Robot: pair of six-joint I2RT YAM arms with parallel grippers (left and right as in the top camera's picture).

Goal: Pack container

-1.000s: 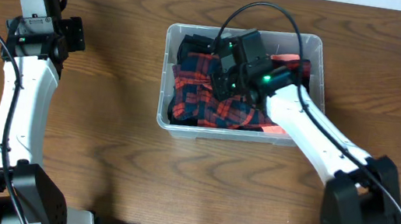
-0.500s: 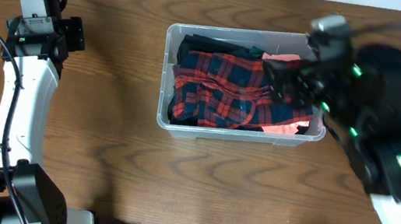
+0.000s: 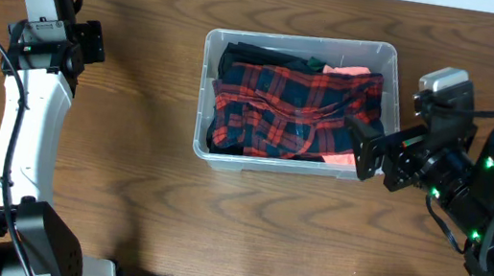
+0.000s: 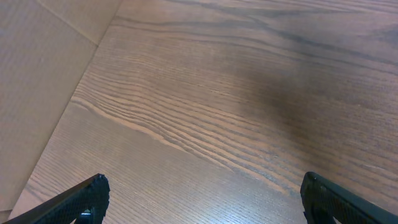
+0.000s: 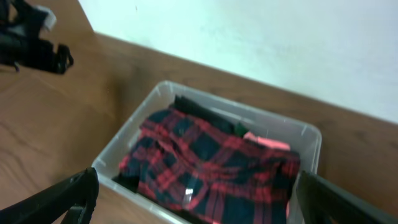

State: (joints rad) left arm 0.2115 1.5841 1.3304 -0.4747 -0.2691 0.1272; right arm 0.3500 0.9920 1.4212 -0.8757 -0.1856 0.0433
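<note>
Container (image 3: 305,38) packed high: plaid shirt (image 3: 281,104) may spill if the open, empty right gripper (image 3: 368,153) clips the right wall. Left gripper (image 4: 205,199) also open.

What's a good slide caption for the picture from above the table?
Clear container packed with red plaid cloth; the open right hand hovers beside it, the left hand far off.

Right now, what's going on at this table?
Nothing is being held. The clear rectangular plastic tub sits on the wooden table, filled with a red and navy plaid cloth and some pink fabric. The right pincer hovers open and empty just outside the tub's right end. The left pincer, also open, is far left over the table.
</note>
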